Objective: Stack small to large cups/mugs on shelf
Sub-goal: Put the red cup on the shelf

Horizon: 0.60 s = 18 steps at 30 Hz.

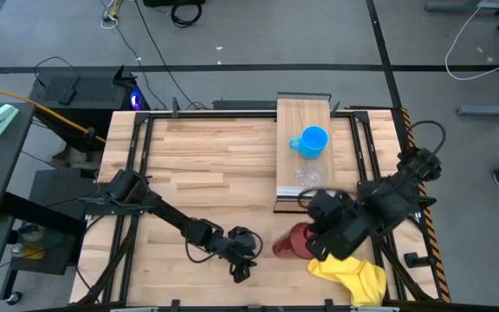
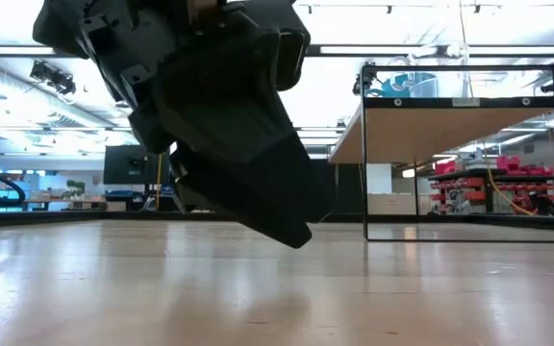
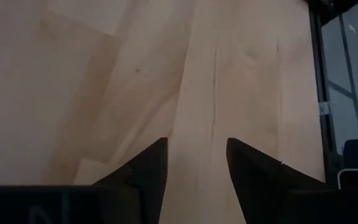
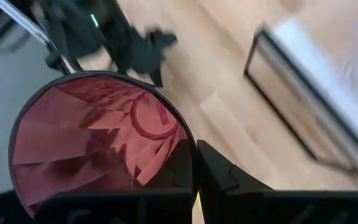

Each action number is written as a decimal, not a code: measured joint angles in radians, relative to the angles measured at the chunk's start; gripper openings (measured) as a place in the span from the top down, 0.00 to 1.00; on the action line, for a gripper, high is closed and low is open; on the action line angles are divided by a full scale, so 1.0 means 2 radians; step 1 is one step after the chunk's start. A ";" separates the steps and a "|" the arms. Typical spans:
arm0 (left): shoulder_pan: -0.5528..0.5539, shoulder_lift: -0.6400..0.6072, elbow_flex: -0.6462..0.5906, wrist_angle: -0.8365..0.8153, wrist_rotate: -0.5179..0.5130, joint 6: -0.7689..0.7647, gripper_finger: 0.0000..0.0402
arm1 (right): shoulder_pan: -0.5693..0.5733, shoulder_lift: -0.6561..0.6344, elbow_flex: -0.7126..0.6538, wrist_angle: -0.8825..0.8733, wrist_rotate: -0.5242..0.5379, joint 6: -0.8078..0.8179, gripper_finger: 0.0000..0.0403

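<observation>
Above the front of the tabletop (image 1: pixel 197 165), just short of the shelf end: dark red tumbler (image 1: pixel 294 243), mouth seen wide and empty in the right wrist view, its rim pinched between the nearly shut fingers of the right gripper (image 4: pixel 194 163).

On the shelf (image 1: pixel 297 113): blue mug (image 1: pixel 312 141), handle toward the table's left, standing about mid-board; small clear cup (image 1: pixel 308 178) just nearer the shelf's front end, apart from the mug.

Beside the tumbler: yellow cloth (image 1: pixel 353 276), crumpled at the table's front right corner, partly under the right arm.

Left gripper (image 1: pixel 243 260): idle low over bare wood at front centre, fingers part open, nothing between them.

Step in hand, by judgement: pick-up of the largest vessel, grip just taken on the rim. Next move calls for a carry over the shelf edge to set the tumbler down past the mug, without knocking the clear cup.
</observation>
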 joint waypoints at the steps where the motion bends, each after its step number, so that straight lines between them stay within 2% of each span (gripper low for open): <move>1: 0.000 0.000 0.000 0.001 -0.002 -0.001 0.57 | -0.005 0.000 0.007 0.002 0.008 -0.011 0.98; 8: 0.001 0.000 0.000 0.004 -0.018 -0.011 0.57 | -0.088 0.000 0.032 0.002 0.027 -0.132 0.98; 18: 0.001 0.000 0.000 0.004 -0.045 -0.049 0.57 | -0.270 0.001 0.097 0.002 0.028 -0.317 0.98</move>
